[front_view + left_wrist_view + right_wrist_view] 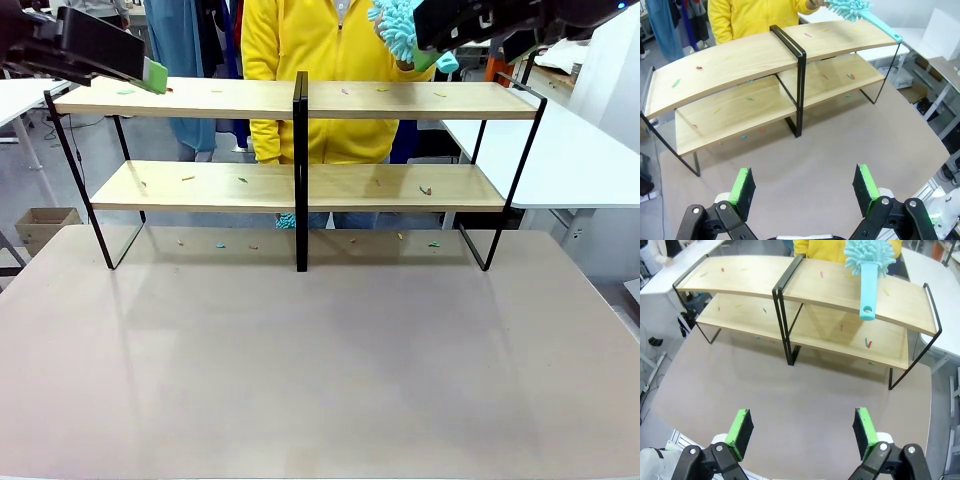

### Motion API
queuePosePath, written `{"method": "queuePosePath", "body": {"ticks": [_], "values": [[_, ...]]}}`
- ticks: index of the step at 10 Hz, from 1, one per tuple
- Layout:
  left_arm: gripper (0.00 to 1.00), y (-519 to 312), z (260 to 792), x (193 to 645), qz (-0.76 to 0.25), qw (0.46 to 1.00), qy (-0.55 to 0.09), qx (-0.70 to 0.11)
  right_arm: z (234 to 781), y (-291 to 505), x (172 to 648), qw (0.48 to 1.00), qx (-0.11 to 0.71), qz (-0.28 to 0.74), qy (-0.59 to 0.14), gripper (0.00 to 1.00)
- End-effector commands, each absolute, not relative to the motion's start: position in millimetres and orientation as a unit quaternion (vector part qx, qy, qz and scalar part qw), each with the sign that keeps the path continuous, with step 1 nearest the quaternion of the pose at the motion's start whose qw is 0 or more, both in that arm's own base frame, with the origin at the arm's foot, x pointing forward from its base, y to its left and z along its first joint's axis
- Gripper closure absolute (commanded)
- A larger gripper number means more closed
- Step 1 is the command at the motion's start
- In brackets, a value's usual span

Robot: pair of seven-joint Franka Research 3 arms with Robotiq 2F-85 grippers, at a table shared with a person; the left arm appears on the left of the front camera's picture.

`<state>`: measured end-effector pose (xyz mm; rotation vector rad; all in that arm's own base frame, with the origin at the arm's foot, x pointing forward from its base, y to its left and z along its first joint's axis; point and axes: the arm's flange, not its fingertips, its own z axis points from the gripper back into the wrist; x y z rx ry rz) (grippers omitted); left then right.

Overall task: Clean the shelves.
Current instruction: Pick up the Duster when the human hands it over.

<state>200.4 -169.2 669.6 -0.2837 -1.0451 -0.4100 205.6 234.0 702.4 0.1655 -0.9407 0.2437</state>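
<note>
Both grippers were spread and empty: left gripper (805,186), right gripper (802,426), both above the table (790,390). The shelves (200,98) stood at its far side, strewn with scraps (242,180). A person (300,40) held a duster (867,260) over the top board. Grabbing its fluffy head risked a slipping grip, and hard sweeps might shove the rack.

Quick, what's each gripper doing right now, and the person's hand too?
Left gripper: open, holding nothing.
Right gripper: open, holding nothing.
Person's hand: holding a turquoise duster.
</note>
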Motion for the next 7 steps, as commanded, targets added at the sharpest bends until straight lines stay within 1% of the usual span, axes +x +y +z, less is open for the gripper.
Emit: {"method": "queuePosePath", "body": {"ticks": [1,3,4,7], "values": [[0.0,-160.1,650.3,198.0,-0.201,0.837,-0.49,-0.135,703.4,236.7,201.4,0.871,0.09,0.103,-0.471,0.0],[0.0,-159.2,650.7,200.5,-0.205,0.837,-0.489,-0.134,705.2,235.3,201.1,0.857,0.095,0.076,-0.5,0.0],[0.0,-159.5,650.1,199.6,-0.204,0.837,-0.49,-0.135,705.7,235.5,199.3,0.853,0.096,0.078,-0.506,0.0],[0.0,-159.1,649.9,201.3,-0.203,0.838,-0.488,-0.136,703.3,238.6,202.4,0.859,0.09,0.087,-0.497,0.0]]}}
